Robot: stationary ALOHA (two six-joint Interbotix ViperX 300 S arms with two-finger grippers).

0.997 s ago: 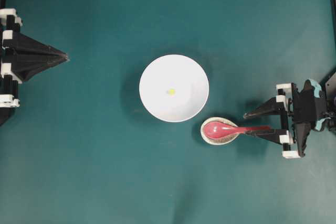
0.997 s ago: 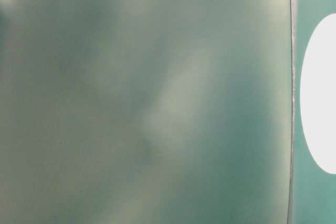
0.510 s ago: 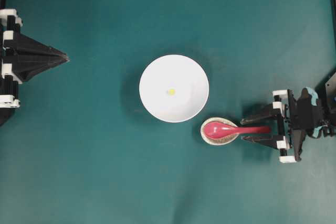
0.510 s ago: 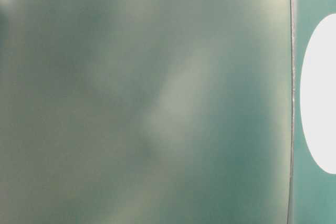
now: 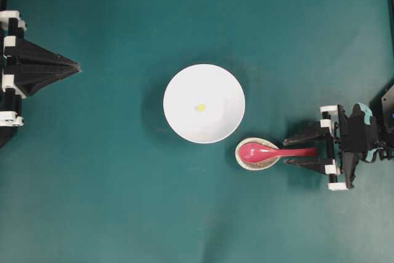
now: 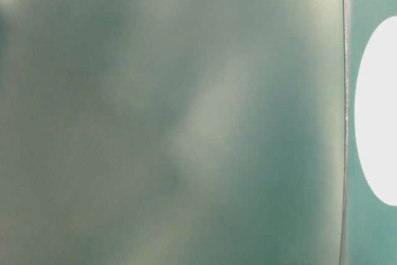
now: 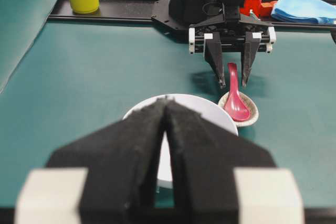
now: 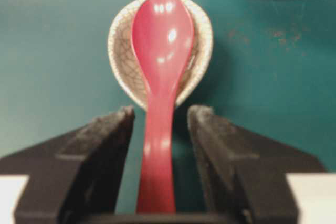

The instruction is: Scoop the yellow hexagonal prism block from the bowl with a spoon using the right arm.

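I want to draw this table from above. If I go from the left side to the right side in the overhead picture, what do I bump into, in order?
left gripper → white bowl with the tiny yellow block inside → speckled spoon rest holding the red spoon → right gripper, jaws open on either side of the handle.

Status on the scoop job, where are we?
Done: the right pincer is lined up, open, straddling the spoon handle. In hand: nothing is gripped; the spoon lies in its speckled rest. Left: close, lift, scoop the yellow block out of the white bowl. The left pincer is shut and parked.
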